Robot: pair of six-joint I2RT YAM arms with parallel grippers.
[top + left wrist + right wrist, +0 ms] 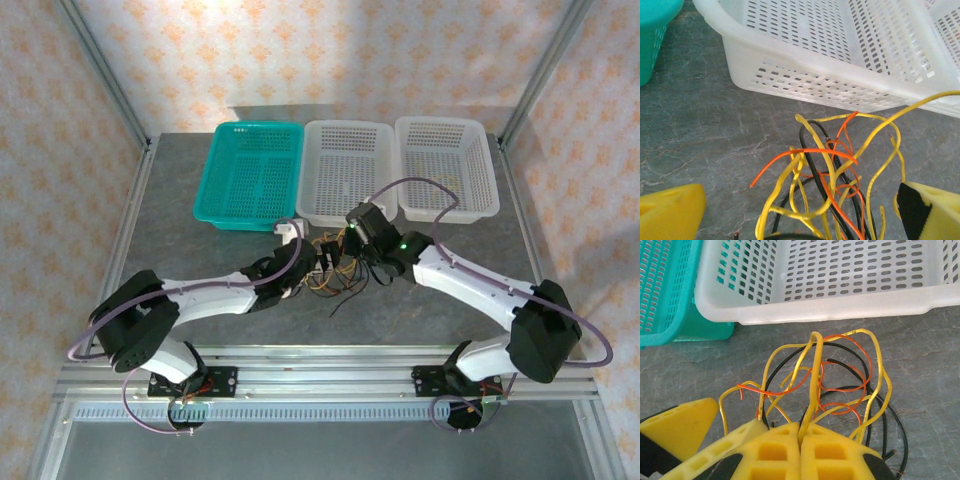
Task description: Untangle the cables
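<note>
Cables (335, 268) in one loose knot on the grey table (180, 230), just in front of the middle white basket (345, 172) and between the two grippers. Yellow cable (814, 365), orange-red cable (812, 150) and black cable (801, 142) looped through one another; hard to tell which crosses over which at the core. Right gripper (801, 432) pressed together on the yellow cable, the strand rising upright from between the yellow pads (832, 450). Left gripper (800, 220) spread wide, one finger on either side of the tangle, gripping nothing; touching the strands or not, cannot tell. Teal basket (250, 172) to the left of the middle one, right white basket (447, 165) on its other side, all three side by side on the far half of the table.
</note>
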